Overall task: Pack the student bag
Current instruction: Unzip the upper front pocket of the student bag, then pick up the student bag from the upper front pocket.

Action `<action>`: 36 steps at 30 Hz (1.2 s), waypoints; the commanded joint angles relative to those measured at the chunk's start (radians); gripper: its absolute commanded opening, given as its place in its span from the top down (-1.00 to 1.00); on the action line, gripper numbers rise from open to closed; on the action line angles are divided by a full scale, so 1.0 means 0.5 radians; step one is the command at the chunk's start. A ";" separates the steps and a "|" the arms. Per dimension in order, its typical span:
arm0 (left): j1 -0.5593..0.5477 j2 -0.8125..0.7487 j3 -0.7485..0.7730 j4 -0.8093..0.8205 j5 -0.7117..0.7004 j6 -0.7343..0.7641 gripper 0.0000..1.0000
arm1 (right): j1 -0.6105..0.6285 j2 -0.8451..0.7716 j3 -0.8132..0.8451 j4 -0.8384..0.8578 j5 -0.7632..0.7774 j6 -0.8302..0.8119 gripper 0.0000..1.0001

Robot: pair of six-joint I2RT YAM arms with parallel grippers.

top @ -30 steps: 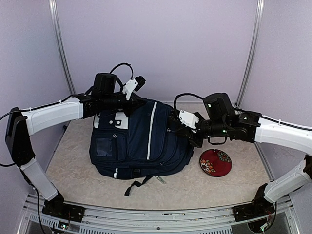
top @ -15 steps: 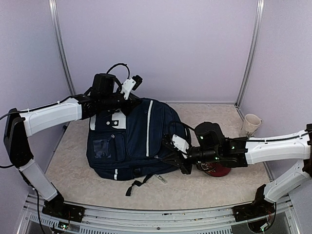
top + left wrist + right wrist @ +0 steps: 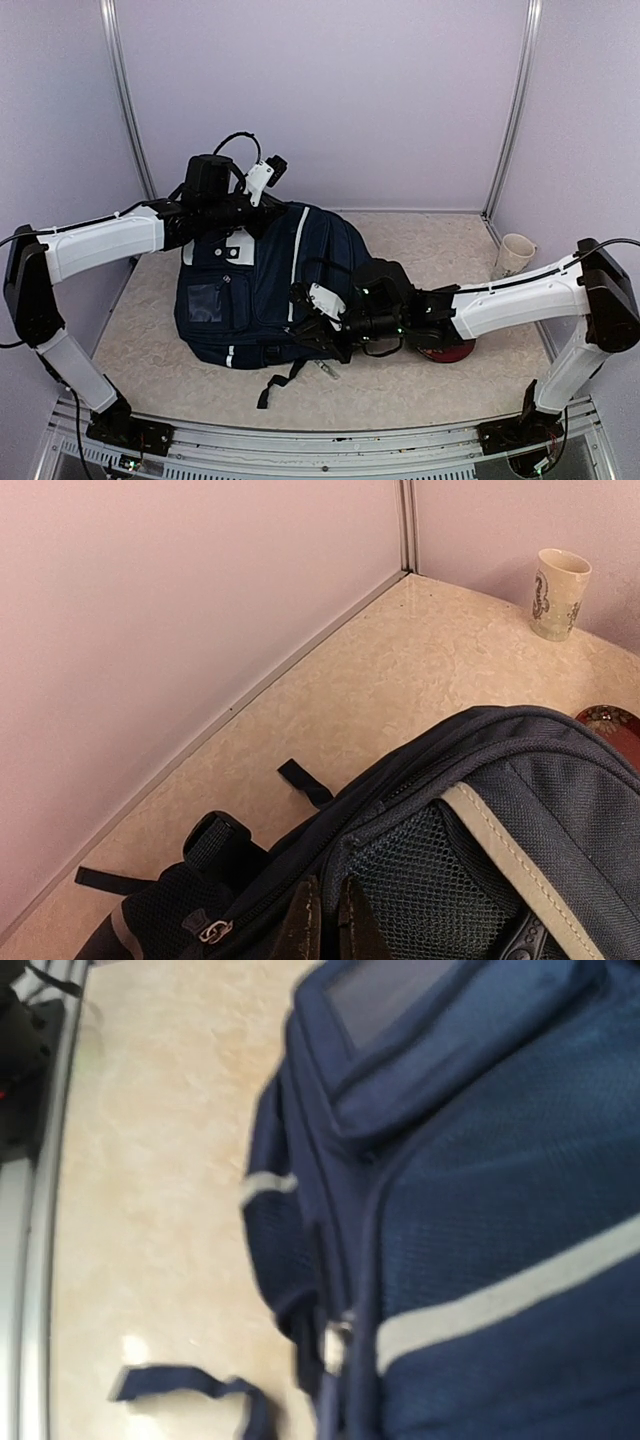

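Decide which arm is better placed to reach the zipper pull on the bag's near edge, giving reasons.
Right. The right gripper hovers at the student bag's near edge, with the zipper pull close in its wrist view. The left gripper is pinching the bag's far top.

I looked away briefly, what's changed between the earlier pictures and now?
The right gripper swept left and nearer, from the right side of the student bag to its near edge, its arm now covering part of the red plate. The bag shifted slightly left. The left gripper stayed pinching the bag's top.
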 commanded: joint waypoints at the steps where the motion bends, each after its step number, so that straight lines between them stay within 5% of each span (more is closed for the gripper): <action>1: 0.005 -0.170 0.047 0.510 -0.054 -0.002 1.00 | 0.061 -0.123 0.095 0.034 -0.193 0.065 0.46; 6: 0.000 -0.225 -0.053 0.578 0.045 0.089 1.00 | -0.053 -0.373 0.136 -0.168 -0.195 0.253 0.16; 14: -0.030 -0.207 -0.048 0.567 0.093 0.142 1.00 | -0.538 -0.515 0.134 -0.112 -0.133 1.002 -0.08; 29: -0.067 -0.165 -0.013 0.533 0.036 0.180 1.00 | -0.627 -0.081 0.412 -0.045 -0.623 1.161 0.15; 36: -0.075 -0.167 -0.005 0.519 0.036 0.196 1.00 | -0.629 -0.246 0.337 -0.232 -0.191 1.138 0.02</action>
